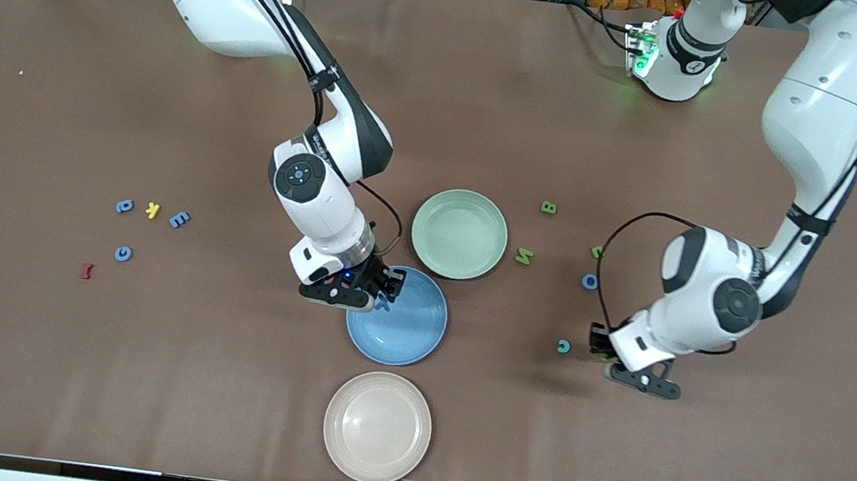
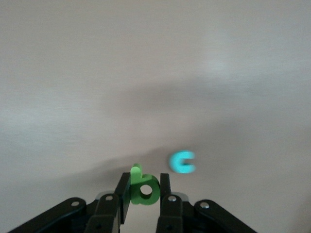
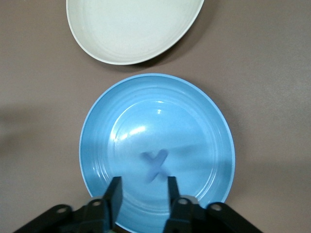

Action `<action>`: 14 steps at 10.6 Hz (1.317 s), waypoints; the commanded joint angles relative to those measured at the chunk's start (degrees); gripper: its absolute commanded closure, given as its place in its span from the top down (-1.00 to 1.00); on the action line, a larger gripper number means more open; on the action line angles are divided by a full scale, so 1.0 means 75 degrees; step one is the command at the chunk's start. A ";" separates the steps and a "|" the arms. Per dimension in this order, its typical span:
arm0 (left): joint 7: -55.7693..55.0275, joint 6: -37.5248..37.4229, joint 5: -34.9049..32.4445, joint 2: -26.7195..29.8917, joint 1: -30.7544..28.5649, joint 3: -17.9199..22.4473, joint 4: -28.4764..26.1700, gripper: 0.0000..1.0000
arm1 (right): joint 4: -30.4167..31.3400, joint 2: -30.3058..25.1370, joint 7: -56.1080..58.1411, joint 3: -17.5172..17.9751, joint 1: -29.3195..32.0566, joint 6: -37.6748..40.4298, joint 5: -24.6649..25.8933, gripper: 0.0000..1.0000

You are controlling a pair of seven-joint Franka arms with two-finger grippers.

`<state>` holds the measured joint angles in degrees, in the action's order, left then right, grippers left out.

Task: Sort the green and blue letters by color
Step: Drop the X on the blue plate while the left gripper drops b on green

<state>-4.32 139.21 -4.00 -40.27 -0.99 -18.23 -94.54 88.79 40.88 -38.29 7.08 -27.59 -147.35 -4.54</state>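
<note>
Right tool (image 3: 143, 194) hangs wide over the blue X letter (image 3: 154, 164) in the glossy blue plate (image 3: 97, 141); left tool (image 2: 145, 194) grips a small green letter (image 2: 144, 186), due next at the pale green plate (image 1: 459, 234)

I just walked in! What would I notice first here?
Three plates in a row mid-table: green, blue and pale pink. The right gripper hangs open over the blue plate, where a blue X lies. The left gripper pinches a green letter near a teal C.
</note>
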 commanded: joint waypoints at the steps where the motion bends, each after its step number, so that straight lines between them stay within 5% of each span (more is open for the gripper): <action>1: -0.1634 -0.0629 0.0077 0.0622 0.0913 0.0087 -0.0367 -1.00 | -0.0214 0.0058 -0.0075 -0.0076 0.0104 0.0275 0.0030 1.00; 5: -0.3603 -0.2129 0.0065 0.0892 0.2308 0.0075 -0.0320 -1.00 | -0.0108 -0.0293 0.0860 -0.0859 0.0385 0.1327 0.0031 1.00; 9: -0.5702 -0.2156 0.0053 0.0694 0.3283 0.0087 -0.0191 -1.00 | 0.0663 -0.1018 0.0827 -0.1682 0.0910 0.1624 0.0019 1.00; 10: -0.5751 -0.2156 -0.0051 0.0658 0.3365 0.0122 -0.0203 0.50 | 0.0874 -0.1229 0.0862 -0.1694 0.1296 0.1647 0.0007 1.00; 11: -0.5740 -0.2156 -0.0377 0.0623 0.3285 0.0145 -0.0214 0.99 | 0.1074 -0.1429 0.0758 -0.1694 0.1671 0.2007 -0.0086 1.00; 14: -0.4516 -0.2214 -0.0510 0.0681 0.2443 0.0169 -0.0518 1.00 | 0.1518 -0.2002 0.0617 -0.1717 0.2843 0.2830 -0.0075 1.00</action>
<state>-45.31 123.42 -6.61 -35.80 22.32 -16.71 -96.65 94.37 31.49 -32.49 -6.57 -11.72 -128.18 -4.49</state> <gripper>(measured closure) 0.317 0.000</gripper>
